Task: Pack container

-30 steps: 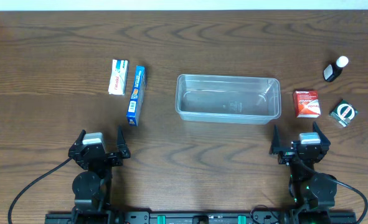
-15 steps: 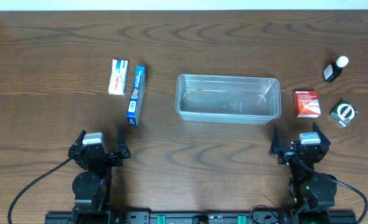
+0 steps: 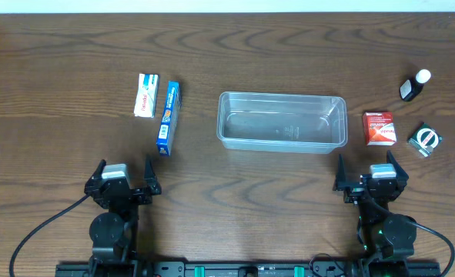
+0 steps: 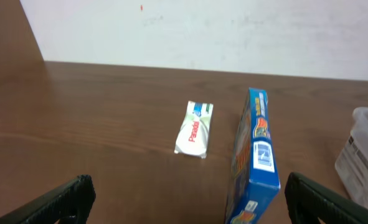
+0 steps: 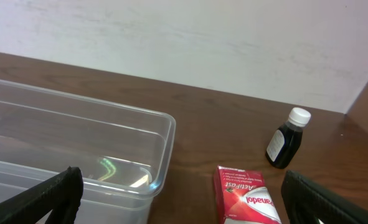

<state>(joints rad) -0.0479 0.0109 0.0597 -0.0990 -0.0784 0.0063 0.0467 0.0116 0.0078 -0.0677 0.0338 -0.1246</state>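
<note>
The clear plastic container [image 3: 281,122] sits empty at the table's middle; its right end shows in the right wrist view [image 5: 78,149]. A white box [image 3: 146,95] [image 4: 195,129] and a blue box [image 3: 168,118] [image 4: 255,162] lie to its left. A red box [image 3: 379,128] [image 5: 249,196], a dark bottle with a white cap [image 3: 415,85] [image 5: 287,138] and a green-and-white item [image 3: 425,139] lie to its right. My left gripper [image 3: 124,176] [image 4: 187,202] is open near the front edge, in front of the blue box. My right gripper [image 3: 367,171] [image 5: 184,199] is open too, nothing between its fingers.
Both arm bases [image 3: 112,231] stand at the front edge of the dark wooden table [image 3: 235,54]. A white wall [image 4: 202,31] runs behind the table's far edge.
</note>
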